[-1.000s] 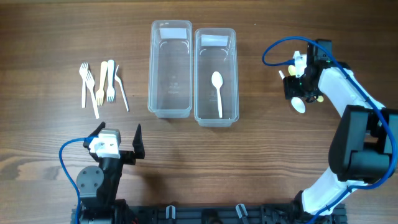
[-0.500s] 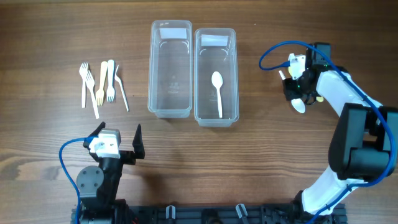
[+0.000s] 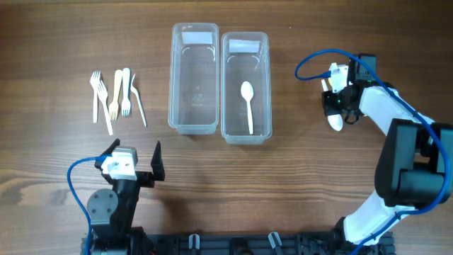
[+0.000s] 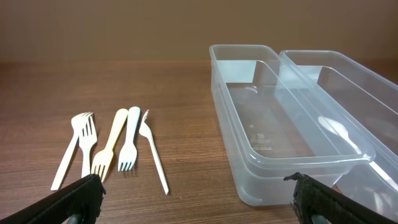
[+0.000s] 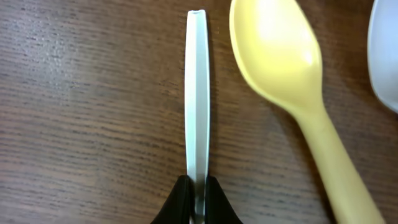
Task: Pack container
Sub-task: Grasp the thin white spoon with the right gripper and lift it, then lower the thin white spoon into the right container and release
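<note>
Two clear containers (image 3: 193, 92) sit side by side on a wooden tabletop (image 3: 283, 177); the right container (image 3: 232, 117) holds one white spoon (image 3: 248, 99). Right of them, the right hand (image 5: 198, 186) pinches a white handle (image 5: 198, 93) (yellow spoon (image 5: 280, 56) alongside). The left hand (image 3: 134, 151) rests with fingers apart.

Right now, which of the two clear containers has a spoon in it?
The right-hand container: a white spoon lies inside it, while the left-hand container holds no cutlery.
</note>
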Controlling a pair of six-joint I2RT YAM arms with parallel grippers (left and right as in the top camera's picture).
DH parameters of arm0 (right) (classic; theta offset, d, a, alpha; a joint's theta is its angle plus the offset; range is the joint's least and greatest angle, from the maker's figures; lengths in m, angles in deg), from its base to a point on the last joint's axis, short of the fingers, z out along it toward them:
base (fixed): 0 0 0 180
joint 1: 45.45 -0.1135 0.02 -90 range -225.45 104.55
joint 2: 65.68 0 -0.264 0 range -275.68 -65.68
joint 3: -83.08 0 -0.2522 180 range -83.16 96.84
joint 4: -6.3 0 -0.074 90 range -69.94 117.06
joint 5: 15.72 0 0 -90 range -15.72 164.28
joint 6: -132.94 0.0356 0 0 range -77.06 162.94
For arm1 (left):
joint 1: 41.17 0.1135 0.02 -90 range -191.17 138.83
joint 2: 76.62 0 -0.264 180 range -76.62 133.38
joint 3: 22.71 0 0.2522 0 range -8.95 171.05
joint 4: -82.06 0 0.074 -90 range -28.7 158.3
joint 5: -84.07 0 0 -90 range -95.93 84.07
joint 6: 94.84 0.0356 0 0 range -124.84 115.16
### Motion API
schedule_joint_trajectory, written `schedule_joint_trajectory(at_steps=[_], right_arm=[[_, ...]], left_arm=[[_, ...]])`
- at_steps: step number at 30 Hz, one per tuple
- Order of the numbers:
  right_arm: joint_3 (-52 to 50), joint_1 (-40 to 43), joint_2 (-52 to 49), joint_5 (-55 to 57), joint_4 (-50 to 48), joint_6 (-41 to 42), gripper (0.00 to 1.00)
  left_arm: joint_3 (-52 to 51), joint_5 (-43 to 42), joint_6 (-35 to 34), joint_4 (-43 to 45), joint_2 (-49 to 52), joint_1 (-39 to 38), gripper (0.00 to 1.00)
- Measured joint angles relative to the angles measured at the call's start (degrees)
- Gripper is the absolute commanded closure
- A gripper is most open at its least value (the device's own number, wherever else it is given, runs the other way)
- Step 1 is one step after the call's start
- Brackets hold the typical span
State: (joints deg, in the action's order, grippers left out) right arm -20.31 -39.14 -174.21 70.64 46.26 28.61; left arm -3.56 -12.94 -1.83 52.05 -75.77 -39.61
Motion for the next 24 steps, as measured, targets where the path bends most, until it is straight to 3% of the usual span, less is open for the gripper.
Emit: schedule_joint_trajectory(at_steps=[6, 13, 15, 19, 24], right_arm=[[0.94, -1.97, 4.74, -2.58, 6.95, 1.49, 0.96], [9.86, -13.64, 28.85, -10.64, 3.48, 9.18, 0.95], [10.40, -16.92, 31.45, -11.39, 3.06, 11.96, 0.96], [10.05, -21.84, 28.24, -12.00, 2.93, 16.74, 0.96], [8.59, -25.59, 14.58, -12.59, 2.49, 20.02, 0.96]], left_arm=[[0.00, 0.00, 0.00, 0.00, 0.00, 0.00, 0.00], [0.00, 0.00, 0.00, 0.00, 0.00, 0.00, 0.00], [0.00, 0.00, 0.00, 0.00, 0.00, 0.00, 0.00], [-0.02, 0.00, 0.00, 0.00, 0.00, 0.00, 0.00], [0.00, 0.00, 0.00, 0.00, 0.00, 0.00, 0.00]])
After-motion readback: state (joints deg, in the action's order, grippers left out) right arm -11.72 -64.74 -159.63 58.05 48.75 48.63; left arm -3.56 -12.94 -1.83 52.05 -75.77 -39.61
